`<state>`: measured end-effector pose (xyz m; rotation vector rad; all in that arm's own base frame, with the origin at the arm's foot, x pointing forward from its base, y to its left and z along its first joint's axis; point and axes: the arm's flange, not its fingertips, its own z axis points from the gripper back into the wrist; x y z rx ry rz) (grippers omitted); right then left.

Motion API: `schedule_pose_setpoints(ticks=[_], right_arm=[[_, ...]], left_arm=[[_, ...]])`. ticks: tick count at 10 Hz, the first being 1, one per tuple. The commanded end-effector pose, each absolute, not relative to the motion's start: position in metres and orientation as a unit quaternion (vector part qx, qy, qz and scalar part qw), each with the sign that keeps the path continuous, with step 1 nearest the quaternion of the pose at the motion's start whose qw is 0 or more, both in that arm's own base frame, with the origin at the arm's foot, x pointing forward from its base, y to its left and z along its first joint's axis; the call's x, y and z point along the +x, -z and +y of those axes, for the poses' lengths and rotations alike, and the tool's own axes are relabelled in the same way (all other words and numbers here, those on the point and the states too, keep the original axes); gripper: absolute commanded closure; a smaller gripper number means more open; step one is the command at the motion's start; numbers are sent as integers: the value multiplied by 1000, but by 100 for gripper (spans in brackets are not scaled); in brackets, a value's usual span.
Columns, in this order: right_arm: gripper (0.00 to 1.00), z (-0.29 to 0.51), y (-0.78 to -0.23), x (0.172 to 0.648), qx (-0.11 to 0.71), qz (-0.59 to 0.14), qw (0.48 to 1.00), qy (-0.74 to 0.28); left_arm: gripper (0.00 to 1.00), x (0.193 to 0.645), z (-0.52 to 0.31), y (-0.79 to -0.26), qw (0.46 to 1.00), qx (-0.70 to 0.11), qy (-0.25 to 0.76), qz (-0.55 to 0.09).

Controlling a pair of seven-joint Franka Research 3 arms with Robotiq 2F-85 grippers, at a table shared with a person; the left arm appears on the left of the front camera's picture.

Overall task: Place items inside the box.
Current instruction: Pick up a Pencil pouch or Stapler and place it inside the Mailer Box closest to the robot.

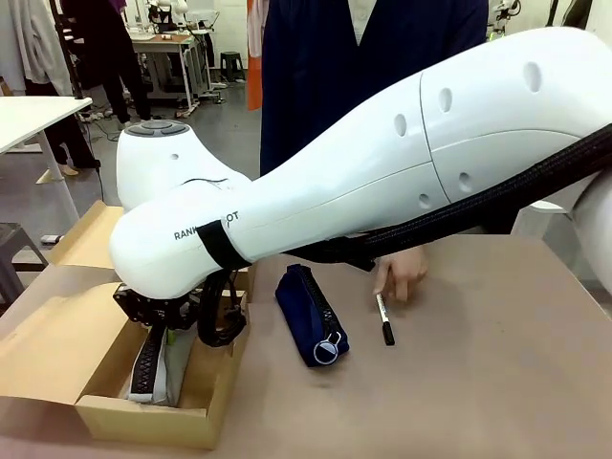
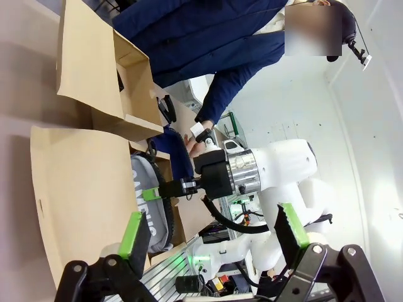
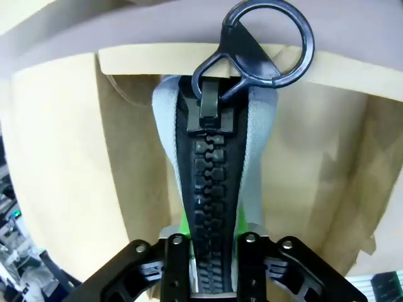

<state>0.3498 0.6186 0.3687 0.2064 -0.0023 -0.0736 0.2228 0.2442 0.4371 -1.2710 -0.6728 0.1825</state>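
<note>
Grey fabric with a black zip runs up between the fingers of the right gripper [image 3: 213,251] in its own wrist view. This is the grey pouch [image 3: 211,157], lying lengthwise inside the box [image 1: 143,426] with its ring pull up by the box's rim. The two fingers sit narrow and close against the pouch's sides, pinching it from above. How hard they press cannot be judged, and the green pads are mostly hidden behind the pouch.

From the front, the right arm [image 1: 382,163] lies across the picture and covers much of the box's inside. A strip of the pouch shows below the gripper, and the box's far wall is hidden. The lid flap [image 1: 48,354] lies open on the side of the box away from the table's middle. White lettering on the pouch shows sideways in the left wrist view, its first letter cut off.

Outside the box, just beside its right wall, the navy pouch [image 1: 308,316] lies on the table [image 1: 478,382]. Farther from the box lies the marker pen [image 1: 383,320], with a person's hand [image 1: 404,273] at its far end. Whether the fingertips touch the pen cannot be settled, and the wrist is hidden behind the arm.

The left gripper [image 2: 214,233], off to one side of the box, has its fingers spread wide with nothing between them. Beyond the box stands a smaller box [image 2: 88,56], with a dark thing beside it too small to name.
</note>
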Motion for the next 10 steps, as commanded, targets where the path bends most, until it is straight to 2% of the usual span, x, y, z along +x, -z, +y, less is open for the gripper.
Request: schedule_pose_setpoints(ticks=[1,2,3,4,5,10], right_arm=[[0,618,-373,349,105,6,994,30],[0,618,-372,349,105,5,994,30],[14,618,-372,348,105,5,994,30],[4,618,-372,349,107,5,994,30],[0,617,-373,348,107,2,994,30],[0,614,-376,339,112,-3,994,-3]], left_arm=[[0,223,244,-440,742,-586,-77,-318],[0,223,244,-440,742,-586,-77,-318],[0,223,244,-440,742,-586,-77,-318],[0,223,244,-440,742,-586,-77,-318],[0,223,244,-440,742,-586,-77,-318],[0,223,244,-440,742,-586,-77,-318]])
